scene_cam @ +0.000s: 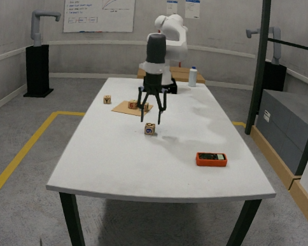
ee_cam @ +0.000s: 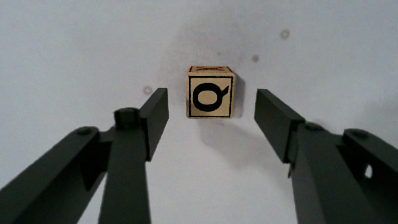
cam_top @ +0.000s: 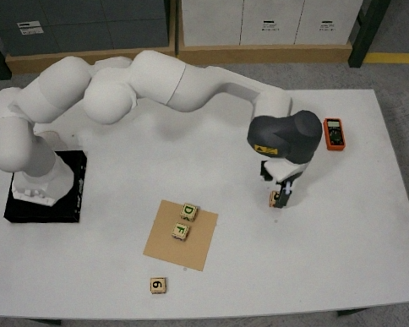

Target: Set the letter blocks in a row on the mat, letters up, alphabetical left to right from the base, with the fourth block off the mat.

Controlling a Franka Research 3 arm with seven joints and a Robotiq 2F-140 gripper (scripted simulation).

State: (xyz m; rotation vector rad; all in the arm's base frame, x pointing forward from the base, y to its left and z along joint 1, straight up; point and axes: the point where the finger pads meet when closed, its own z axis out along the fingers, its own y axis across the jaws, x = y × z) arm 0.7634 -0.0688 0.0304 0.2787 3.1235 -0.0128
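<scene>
Beyond the mat (cam_top: 160, 243) (scene_cam: 121, 109), on the side away from the base, our claw (cam_top: 275, 189) (scene_cam: 151, 123) (ee_cam: 211, 103) hangs released above Q (cam_top: 274, 199) (scene_cam: 149, 129) (ee_cam: 210, 95). We see D (cam_top: 188, 212) and F (cam_top: 180, 231) on the mat, the 6 block (cam_top: 158, 286) (scene_cam: 107, 99) off its right edge.

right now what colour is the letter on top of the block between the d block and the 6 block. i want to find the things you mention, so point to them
Green, an F (cam_top: 181, 230); the top view shows it best.

Side by side on the tan mat (cam_top: 160, 241) lie the D block (cam_top: 188, 211) and the F block (cam_top: 180, 231) (both letters green). A block topped with a black 6 (cam_top: 158, 285) sits off the mat, and the orange multimeter (cam_top: 335, 134) lies well apart, beyond the arm's dark wrist (cam_top: 284, 135).
</scene>
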